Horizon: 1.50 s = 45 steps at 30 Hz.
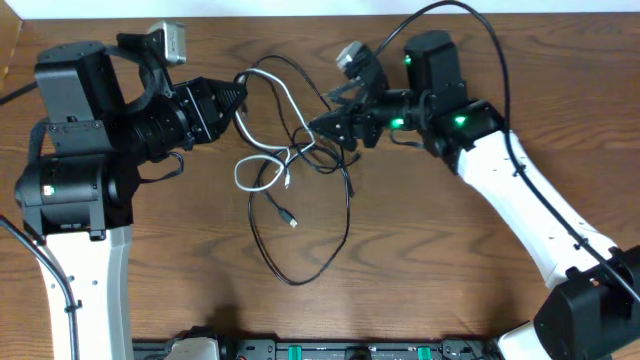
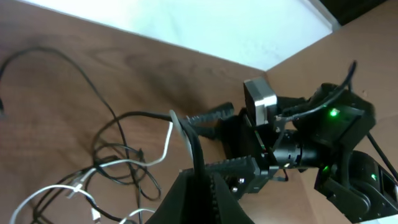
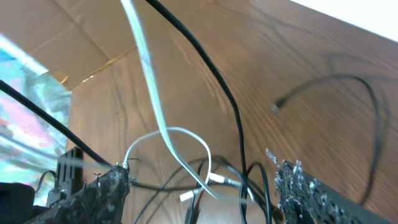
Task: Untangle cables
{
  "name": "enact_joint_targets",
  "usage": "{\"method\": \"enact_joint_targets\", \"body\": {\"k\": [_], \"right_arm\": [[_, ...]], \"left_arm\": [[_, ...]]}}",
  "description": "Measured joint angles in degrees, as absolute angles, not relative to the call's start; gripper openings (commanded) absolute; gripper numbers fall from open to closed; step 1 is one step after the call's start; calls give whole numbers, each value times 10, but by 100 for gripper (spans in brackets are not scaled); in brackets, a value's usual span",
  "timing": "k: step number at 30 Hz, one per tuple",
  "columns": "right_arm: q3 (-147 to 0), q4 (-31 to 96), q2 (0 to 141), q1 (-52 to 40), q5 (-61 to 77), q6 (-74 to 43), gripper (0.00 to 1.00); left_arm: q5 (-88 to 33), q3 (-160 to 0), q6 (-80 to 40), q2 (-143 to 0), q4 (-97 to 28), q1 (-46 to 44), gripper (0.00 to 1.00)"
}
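Watching the cables (image 1: 300, 150) knotted nearer the far edge, I had the left gripper (image 1: 242, 98) clamped on a black one and the right gripper (image 1: 325, 122) spread wide; pulling apart risked tightening the knot.

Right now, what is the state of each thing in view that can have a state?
left gripper, jaws shut on one of the black cables.
right gripper, jaws open, cables running between them, nothing gripped.
white cable, tangled with the black ones, one stretch running up to the left gripper.
black cables, knotted together in the middle, one wide loop lying flat on the table.
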State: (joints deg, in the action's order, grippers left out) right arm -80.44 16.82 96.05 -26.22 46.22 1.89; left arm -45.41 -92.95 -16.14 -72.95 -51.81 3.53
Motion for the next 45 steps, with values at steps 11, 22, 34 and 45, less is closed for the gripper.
{"method": "enact_joint_targets", "body": {"k": [11, 22, 34, 45], "right_arm": [[-804, 76, 988, -339, 365, 14, 47], [-804, 149, 1011, -322, 251, -13, 1], [-804, 324, 834, -212, 160, -27, 1], [-804, 345, 735, -199, 160, -27, 1]], "left_arm": [[-479, -929, -162, -730, -558, 35, 7], [-418, -929, -128, -731, -605, 35, 15], [-226, -927, -111, -813, -627, 33, 51], [-221, -924, -80, -851, -628, 33, 55]]}}
